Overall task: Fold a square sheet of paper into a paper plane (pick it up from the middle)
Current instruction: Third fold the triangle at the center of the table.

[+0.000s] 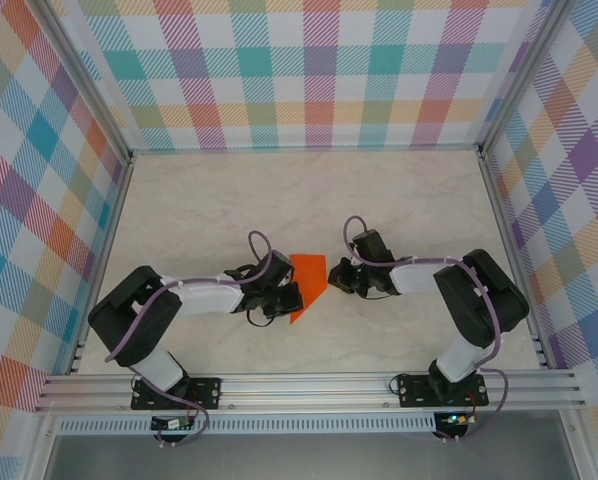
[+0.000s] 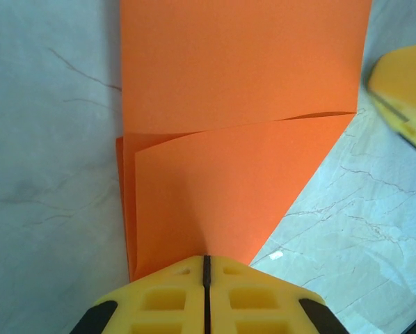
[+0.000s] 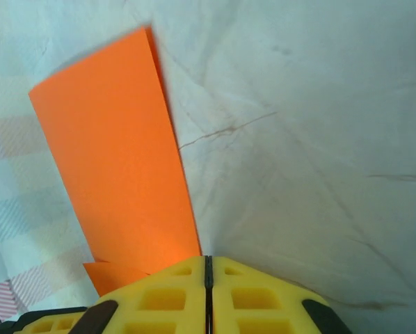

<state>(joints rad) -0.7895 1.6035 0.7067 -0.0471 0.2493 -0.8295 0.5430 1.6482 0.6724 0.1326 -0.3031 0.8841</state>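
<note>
Yellow fingers of the left gripper (image 2: 206, 260) are clenched, pads meeting along one seam. Their tips touch the narrow end of a diagonal flap on the paper plane (image 2: 243, 104); whether a layer is nipped between them cannot be told. The right gripper (image 3: 208, 260) is likewise clenched at the opposite edge, where the orange sheet rises from its tips as a tilted strip. From above, both grippers flank the paper, which sits midway between the left and right edges of the table (image 1: 229, 200), nearer the near edge than the far. Step in hand, as judged: the sheet folded in half lengthwise, with its corner folds made and a pointed nose. The next move likely calls for pressing that crease flat, then folding down the wings without shifting the sheet.
</note>
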